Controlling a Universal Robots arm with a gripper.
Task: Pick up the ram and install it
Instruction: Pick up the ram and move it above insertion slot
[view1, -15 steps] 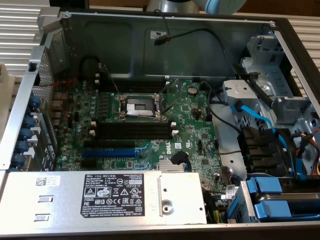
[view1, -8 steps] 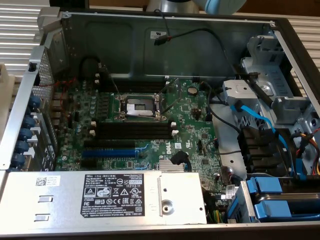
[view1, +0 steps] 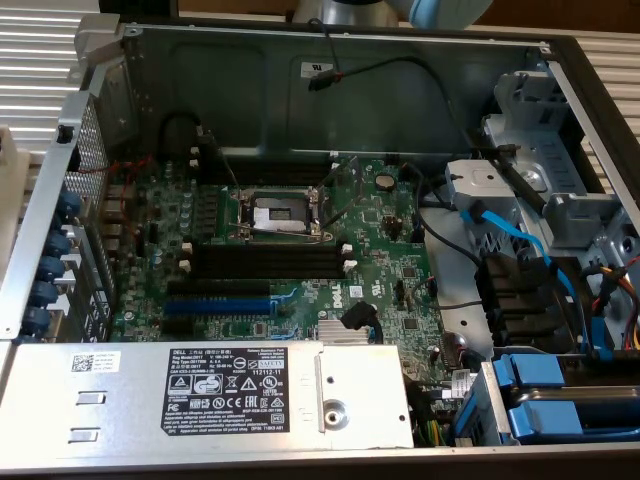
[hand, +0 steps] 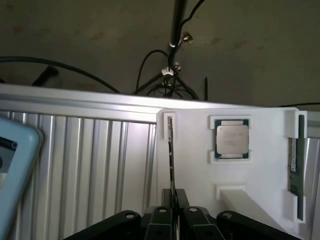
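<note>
Closed gripper (hand: 173, 196) pinching ram (hand: 171, 150), edge-on above white holder (hand: 195, 150); processor chip (hand: 231, 138) just beyond gripper, second stick (hand: 294, 160) farther aside.

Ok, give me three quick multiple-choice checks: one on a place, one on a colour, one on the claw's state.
1. Where is the processor chip? A. in the white holder B. in a cardboard box C. on a plate
2. What colour is the long expansion slot on the motherboard? A. red B. blue C. yellow
3. How is the claw? A. wide open B. shut on the ram C. shut on a screwdriver
Answers: 1 A, it lies in a holder recess; 2 B, blue, unlike the black memory slots; 3 B, it pinches the thin stick.
</note>
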